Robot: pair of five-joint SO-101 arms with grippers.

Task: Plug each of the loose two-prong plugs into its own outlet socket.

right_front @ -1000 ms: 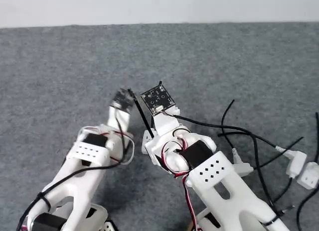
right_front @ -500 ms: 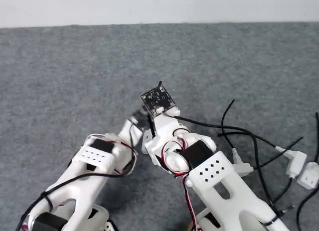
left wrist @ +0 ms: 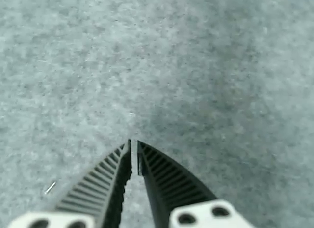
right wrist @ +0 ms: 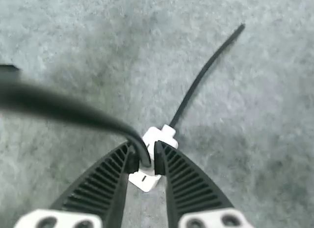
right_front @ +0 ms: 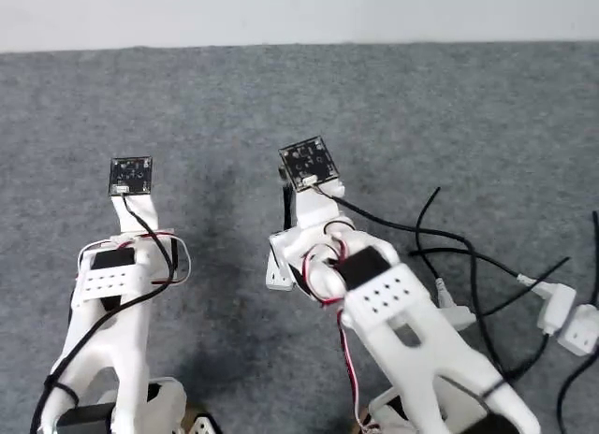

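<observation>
Early stage. Right gripper (right wrist: pixel 143 149): jaws clamped on 1 white plug (right wrist: pixel 157 135), its black cord (right wrist: pixel 206 71) trailing away, low over the middle of the table (right_front: pixel 421 97). Left gripper (left wrist: pixel 133 144): jaws closed on nothing. We see 2 white connectors (right_front: pixel 552 303) lying together near the table's right edge. We judge that no plug is seated yet, so every insertion is left to do.
</observation>
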